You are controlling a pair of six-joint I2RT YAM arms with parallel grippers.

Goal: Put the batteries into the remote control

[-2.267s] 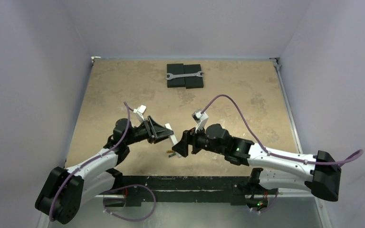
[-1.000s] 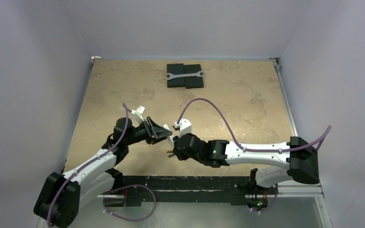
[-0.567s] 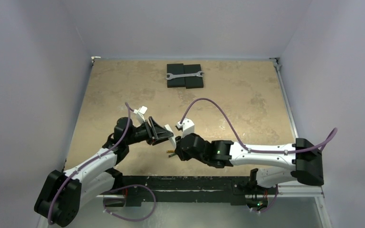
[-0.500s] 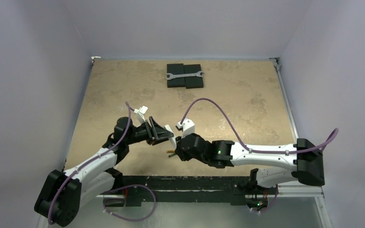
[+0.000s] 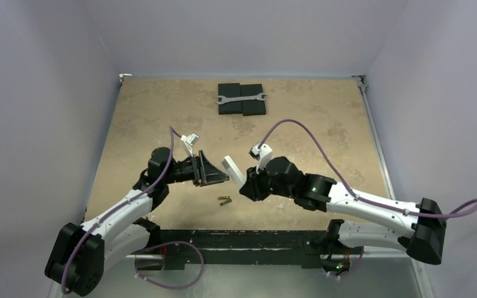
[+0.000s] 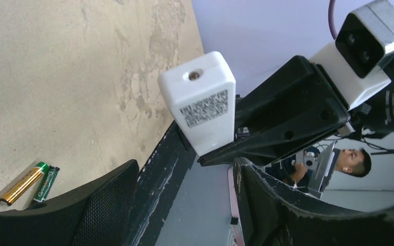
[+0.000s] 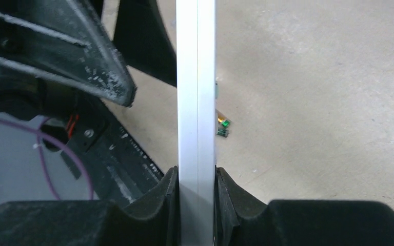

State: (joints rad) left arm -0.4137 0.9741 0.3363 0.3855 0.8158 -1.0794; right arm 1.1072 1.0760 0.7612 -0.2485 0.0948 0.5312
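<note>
Now, by the near edge, the batteries lie side by side on the table. Just beyond, the right gripper pinches the remote control, lifted clear. The left gripper gapes wide beside it, gripping nothing. Bare tabletop runs back to the wrench.

My right gripper clamps the white remote, seen edge-on, running up mid-view from between both fingers. Behind it, batteries lie on the tan table, partly hidden by the remote's edge.
</note>
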